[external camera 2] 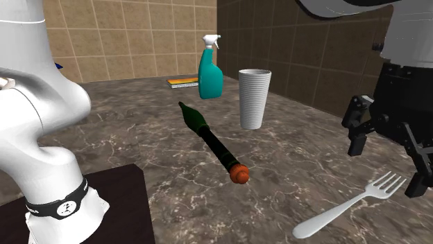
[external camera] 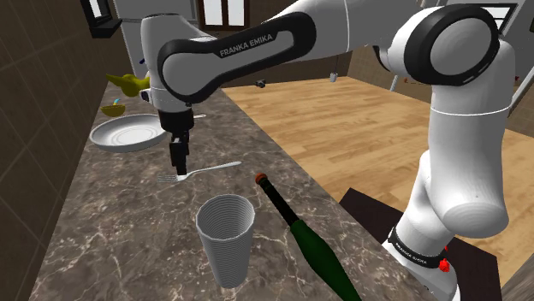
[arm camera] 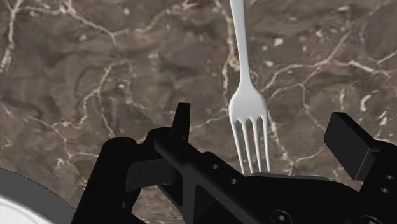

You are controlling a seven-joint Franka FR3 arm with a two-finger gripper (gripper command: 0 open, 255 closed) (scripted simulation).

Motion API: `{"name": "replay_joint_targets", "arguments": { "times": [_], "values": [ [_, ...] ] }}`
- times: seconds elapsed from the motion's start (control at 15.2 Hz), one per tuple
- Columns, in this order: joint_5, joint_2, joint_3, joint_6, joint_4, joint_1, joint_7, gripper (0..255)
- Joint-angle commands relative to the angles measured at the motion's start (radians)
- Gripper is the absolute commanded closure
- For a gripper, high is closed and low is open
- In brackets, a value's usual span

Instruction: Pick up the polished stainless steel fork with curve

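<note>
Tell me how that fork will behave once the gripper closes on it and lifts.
The fork looks thin and rigid, so bending is unlikely. Its smooth, glossy surface may slip in the grasp. The open gripper straddles the tines, so the long handle will probably sag downward when lifted.

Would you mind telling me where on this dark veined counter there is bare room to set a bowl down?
The widest bare patch lies at the shoulder view's left, between the tiled wall, the white plate and the ribbed cup. It is crowded around the fork, under the open gripper, and by the green bottle.
</note>
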Motion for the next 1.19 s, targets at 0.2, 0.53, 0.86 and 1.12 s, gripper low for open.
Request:
{"name": "replay_joint_targets", "arguments": {
  "times": [0.2, 0.53, 0.86, 1.12],
  "values": [
    [-0.006, 0.023, -0.001, 0.061, -0.038, 0.003, 0.001, 0],
    [-0.009, 0.029, -0.001, 0.079, -0.050, 0.004, 0.003, 255],
    [-0.008, 0.029, -0.001, 0.079, -0.051, 0.004, 0.002, 255],
    [-0.007, 0.025, -0.001, 0.068, -0.043, 0.003, 0.002, 255]
  ]
}}
